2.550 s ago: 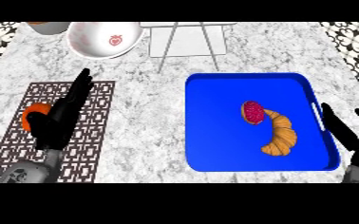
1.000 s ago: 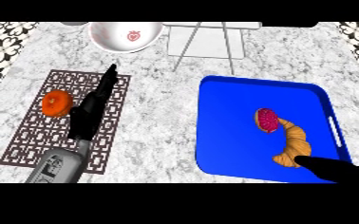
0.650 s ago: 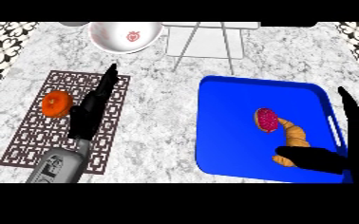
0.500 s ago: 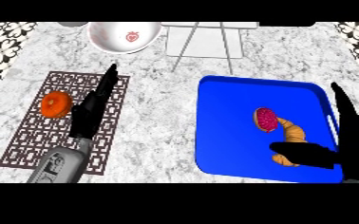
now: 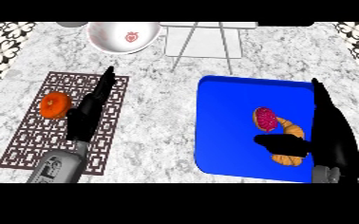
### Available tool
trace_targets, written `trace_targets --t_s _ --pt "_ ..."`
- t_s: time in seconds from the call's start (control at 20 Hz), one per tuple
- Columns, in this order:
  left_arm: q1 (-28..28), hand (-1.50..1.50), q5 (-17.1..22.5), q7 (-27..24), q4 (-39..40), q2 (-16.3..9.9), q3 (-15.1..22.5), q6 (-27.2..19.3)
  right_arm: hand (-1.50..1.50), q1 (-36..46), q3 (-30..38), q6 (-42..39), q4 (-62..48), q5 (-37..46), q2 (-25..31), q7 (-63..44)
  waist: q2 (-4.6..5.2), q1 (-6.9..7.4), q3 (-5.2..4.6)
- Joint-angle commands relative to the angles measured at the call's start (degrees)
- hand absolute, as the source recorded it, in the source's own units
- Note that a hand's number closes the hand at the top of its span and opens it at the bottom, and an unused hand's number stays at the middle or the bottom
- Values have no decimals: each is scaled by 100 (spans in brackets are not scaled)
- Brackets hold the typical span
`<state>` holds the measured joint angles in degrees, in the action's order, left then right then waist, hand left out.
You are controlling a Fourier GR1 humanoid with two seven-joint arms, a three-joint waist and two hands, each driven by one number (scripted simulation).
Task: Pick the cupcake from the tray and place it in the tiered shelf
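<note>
Lying against the cupcake, a croissant crowds the right hand.

veined marble counter, smooth matt blue tray, glossy white bowl.

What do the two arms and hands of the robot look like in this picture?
The left hand is black and slender, with long thin fingers, on a grey forearm that bears small dark markings. The right hand is black too, broad in shape with a thick thumb; only a small grey piece of its forearm shows. No cables are visible.
</note>
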<state>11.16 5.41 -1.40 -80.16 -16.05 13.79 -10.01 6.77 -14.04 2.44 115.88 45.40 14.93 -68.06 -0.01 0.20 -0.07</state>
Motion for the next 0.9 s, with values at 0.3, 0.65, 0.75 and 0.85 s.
trace_targets --t_s 0.3,0.65,0.75,0.85 --pt "70 0 -253 313 -141 186 -10 -23 -150 297 220 -319 -582 532 -789 -691 0 -7 5" --pt "-275 0 -285 372 -611 169 -70 92 -150 59 721 -506 -706 507 -950 -250 -10 -4 7" --pt "-89 0 -333 258 -240 222 -194 130 -150 -55 127 -624 -374 1011 -1308 -589 -8 -30 4" --pt "-281 0 -273 43 -237 199 -263 263 -150 -13 135 -485 -533 1117 -1470 -559 -4 -17 4"
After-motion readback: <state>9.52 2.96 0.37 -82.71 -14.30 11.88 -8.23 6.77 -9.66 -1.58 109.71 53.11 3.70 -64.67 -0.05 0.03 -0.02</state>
